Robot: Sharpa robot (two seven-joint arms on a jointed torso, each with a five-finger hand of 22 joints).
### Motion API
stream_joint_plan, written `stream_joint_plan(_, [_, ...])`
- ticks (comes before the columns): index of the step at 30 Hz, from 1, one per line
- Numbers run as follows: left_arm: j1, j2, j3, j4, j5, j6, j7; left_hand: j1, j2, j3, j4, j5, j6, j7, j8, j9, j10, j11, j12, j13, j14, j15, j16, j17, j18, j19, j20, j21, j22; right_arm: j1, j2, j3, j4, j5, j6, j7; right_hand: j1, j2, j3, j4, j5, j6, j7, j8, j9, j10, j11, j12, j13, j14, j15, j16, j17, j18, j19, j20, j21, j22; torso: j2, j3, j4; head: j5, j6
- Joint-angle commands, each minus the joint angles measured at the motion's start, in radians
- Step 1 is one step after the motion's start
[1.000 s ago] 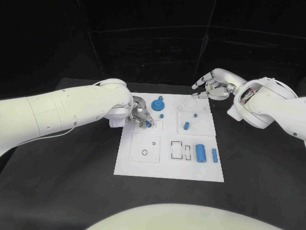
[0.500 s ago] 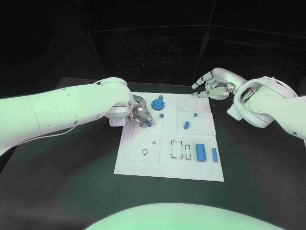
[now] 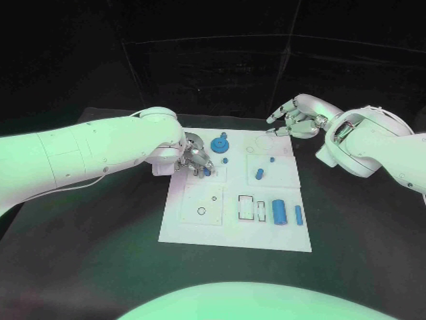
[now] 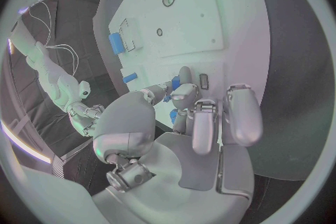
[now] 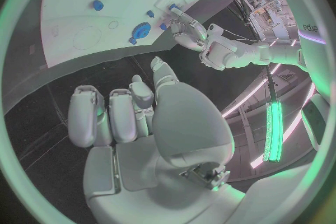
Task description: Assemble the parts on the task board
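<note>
The white task board (image 3: pixel 199 230) lies in the middle of the black table. My left hand (image 3: pixel 193 160) rests low on the board's far left part and pinches a small blue part (image 3: pixel 206 172) between thumb and a finger; the left wrist view shows that part (image 4: pixel 175 83) at the fingertips. Beside it stands a blue gear-like part (image 3: pixel 219 145). A blue peg (image 3: pixel 260 175), a blue cylinder (image 3: pixel 279 212) and a thin blue bar (image 3: pixel 299 215) lie further right. My right hand (image 3: pixel 299 119) hovers over the board's far right corner, fingers loosely bent, holding nothing.
Three tiny blue parts (image 3: pixel 225 161) (image 3: pixel 271 160) sit on the board's far half. Rectangular slots (image 3: pixel 251 208) and a round hole (image 3: pixel 202 212) mark its near half. Black table surrounds the board on every side.
</note>
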Motion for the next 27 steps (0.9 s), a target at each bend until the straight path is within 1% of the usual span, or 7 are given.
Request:
stream_joint_plan(1, [0.002,0.001,0.000,-0.002,0.006,0.012,-0.004,-0.022,-0.014,-0.024,0.013,-0.007,0.008,0.005,-0.007,-0.002,0.006,0.001,0.006,0.002,0.102,-0.007,0.003,0.263,-0.008,0.003,-0.006,0.004,0.002,0.002,0.001,0.001,0.000,0.001,0.004,0.004,0.010,-0.001,-0.006,0.003,0.003,0.002,-0.006,0.004,-0.001,-0.004,-0.003,-0.005,-0.001,0.031,-0.005,-0.005,-0.001,0.019,-0.001,-0.004,-0.005,-0.001,0.000,-0.0002,0.0006,0.000,-0.001])
stream_joint_plan(4, [0.002,0.001,0.000,-0.005,0.006,0.010,-0.006,-0.052,-0.023,-0.074,0.045,-0.011,0.014,0.003,-0.009,-0.003,0.007,0.001,0.006,0.004,0.102,-0.007,0.003,0.263,-0.008,0.004,-0.006,0.005,0.005,0.002,0.001,0.001,0.000,0.001,0.004,0.005,0.005,-0.003,-0.011,0.007,0.001,0.001,-0.006,0.004,-0.001,-0.004,-0.003,-0.005,-0.002,0.031,-0.005,-0.006,-0.001,0.018,0.000,-0.004,-0.006,-0.001,0.000,0.0005,-0.0001,0.001,-0.001])
stream_joint_plan(6, [0.002,0.002,0.000,-0.009,0.006,0.008,-0.006,-0.061,-0.024,-0.137,0.071,-0.011,0.017,0.000,-0.012,-0.005,0.008,-0.001,0.004,0.006,0.102,-0.009,0.003,0.263,-0.008,0.004,-0.008,0.006,0.007,0.002,0.001,0.001,0.000,0.001,0.003,0.005,0.002,-0.004,-0.013,0.009,0.000,0.001,-0.006,0.004,-0.001,-0.004,-0.003,-0.005,-0.002,0.031,-0.005,-0.006,-0.001,0.018,0.000,-0.004,-0.006,-0.001,0.000,0.0002,-0.0007,0.000,0.000])
stream_joint_plan(8, [0.002,0.002,0.000,-0.011,0.006,0.007,-0.007,-0.058,-0.024,-0.182,0.087,-0.011,0.019,0.000,-0.015,-0.006,0.009,-0.003,0.003,0.008,0.102,-0.010,0.003,0.263,-0.009,0.005,-0.010,0.007,0.010,0.002,0.001,0.001,-0.001,0.001,0.003,0.005,0.001,-0.004,-0.015,0.011,0.000,0.001,-0.006,0.005,-0.001,-0.003,-0.003,-0.005,-0.003,0.031,-0.005,-0.007,-0.001,0.019,0.000,-0.004,-0.006,-0.002,0.000,-0.0001,-0.0007,0.000,0.000])
stream_joint_plan(11, [0.002,0.003,0.000,-0.014,0.006,0.006,-0.008,-0.046,-0.018,-0.225,0.100,-0.011,0.020,-0.001,-0.017,-0.006,0.010,-0.003,0.002,0.009,0.102,-0.011,0.003,0.263,-0.009,0.005,-0.011,0.007,0.011,0.002,0.001,0.001,-0.001,0.001,0.003,0.006,-0.002,-0.005,-0.017,0.013,-0.002,0.000,-0.006,0.005,-0.001,-0.003,-0.003,-0.005,-0.003,0.031,-0.005,-0.007,-0.001,0.019,0.000,-0.004,-0.007,-0.002,0.000,-0.0002,-0.0010,0.000,0.000])
stream_joint_plan(19, [0.002,0.005,0.000,-0.016,0.006,0.006,-0.007,-0.015,-0.003,-0.292,0.122,-0.009,0.022,-0.002,-0.019,-0.007,0.012,-0.004,0.001,0.013,0.102,-0.012,0.003,0.263,-0.009,0.006,-0.011,0.007,0.014,0.002,0.001,0.001,-0.002,0.001,0.002,0.006,-0.007,-0.005,-0.022,0.019,-0.005,0.000,-0.006,0.006,-0.001,-0.003,-0.003,-0.006,-0.004,0.031,-0.005,-0.009,-0.002,0.019,-0.001,-0.004,-0.008,-0.004,0.000,0.0000,-0.0003,-0.001,-0.001])
stream_joint_plan(27, [0.003,0.005,0.000,-0.013,0.006,0.009,-0.002,0.008,0.000,-0.322,0.124,-0.009,0.024,-0.003,-0.019,-0.006,0.014,-0.004,0.002,0.017,0.102,-0.012,0.003,0.263,-0.009,0.006,-0.012,0.007,0.016,0.002,0.001,0.001,-0.002,0.001,0.003,0.006,-0.007,-0.005,-0.022,0.019,-0.005,0.000,-0.006,0.006,-0.001,-0.003,-0.003,-0.006,-0.004,0.031,-0.005,-0.009,-0.002,0.019,-0.001,-0.004,-0.008,-0.004,0.000,-0.0003,-0.0006,-0.001,-0.002])
